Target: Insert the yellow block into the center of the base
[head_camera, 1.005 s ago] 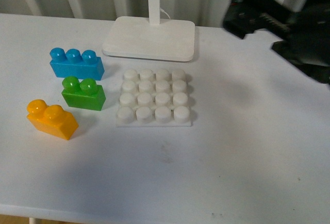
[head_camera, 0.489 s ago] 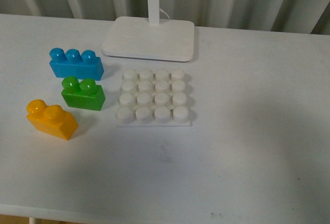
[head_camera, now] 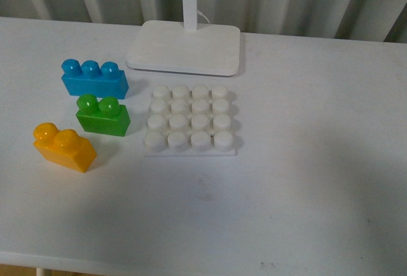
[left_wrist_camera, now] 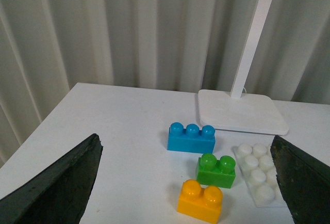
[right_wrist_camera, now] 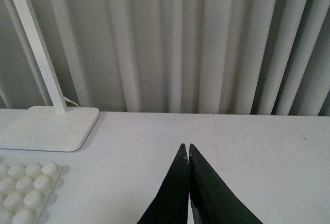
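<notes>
The yellow block (head_camera: 63, 147) sits on the surface (head_camera: 305, 193) at the front view's lower left, apart from the base (head_camera: 191, 151) at centre. The left pincer (left_wrist_camera: 184, 140) is spread wide and empty; the right pincer (right_wrist_camera: 189, 149) is pressed together.

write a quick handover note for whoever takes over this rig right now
Left gripper: open, empty, facing the bricks.
Right gripper: shut, nothing in it.
Small orange-yellow plastic two-stud block: on the white table, left of the flat square white studded base plate and apart from it, just in front of the green two-stud brick.
Done: nothing; every base stud is bare.
Left: grasp the yellow block and press it onto the base's centre studs.
</notes>
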Controlling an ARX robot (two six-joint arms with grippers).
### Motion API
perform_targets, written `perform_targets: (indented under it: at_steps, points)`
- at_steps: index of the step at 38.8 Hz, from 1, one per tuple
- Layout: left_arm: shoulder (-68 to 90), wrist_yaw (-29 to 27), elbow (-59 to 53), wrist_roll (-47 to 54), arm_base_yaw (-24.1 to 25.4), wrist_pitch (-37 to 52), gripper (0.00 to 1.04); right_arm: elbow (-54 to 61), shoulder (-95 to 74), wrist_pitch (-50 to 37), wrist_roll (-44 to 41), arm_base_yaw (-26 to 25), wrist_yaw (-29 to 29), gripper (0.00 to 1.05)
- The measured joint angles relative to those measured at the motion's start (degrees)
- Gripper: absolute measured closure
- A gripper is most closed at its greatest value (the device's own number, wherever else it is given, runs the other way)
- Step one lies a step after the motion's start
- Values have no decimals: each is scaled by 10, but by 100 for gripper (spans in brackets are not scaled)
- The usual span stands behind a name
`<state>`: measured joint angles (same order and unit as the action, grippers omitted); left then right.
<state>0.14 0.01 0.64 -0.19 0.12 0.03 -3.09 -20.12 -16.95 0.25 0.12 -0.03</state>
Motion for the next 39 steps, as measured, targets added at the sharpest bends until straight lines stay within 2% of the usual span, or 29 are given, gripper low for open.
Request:
perform_targets:
  at_steps: [20,25,39]
  points:
    - [0,0,0,0,0,0,6,28,98,64,0,0,0,104]
    - [0,0,0,0,0,0,6,27,174,160,0,0,0,104]
    - [0,0,0,0,0,0,6,27,198,168,-1,0,0,104]
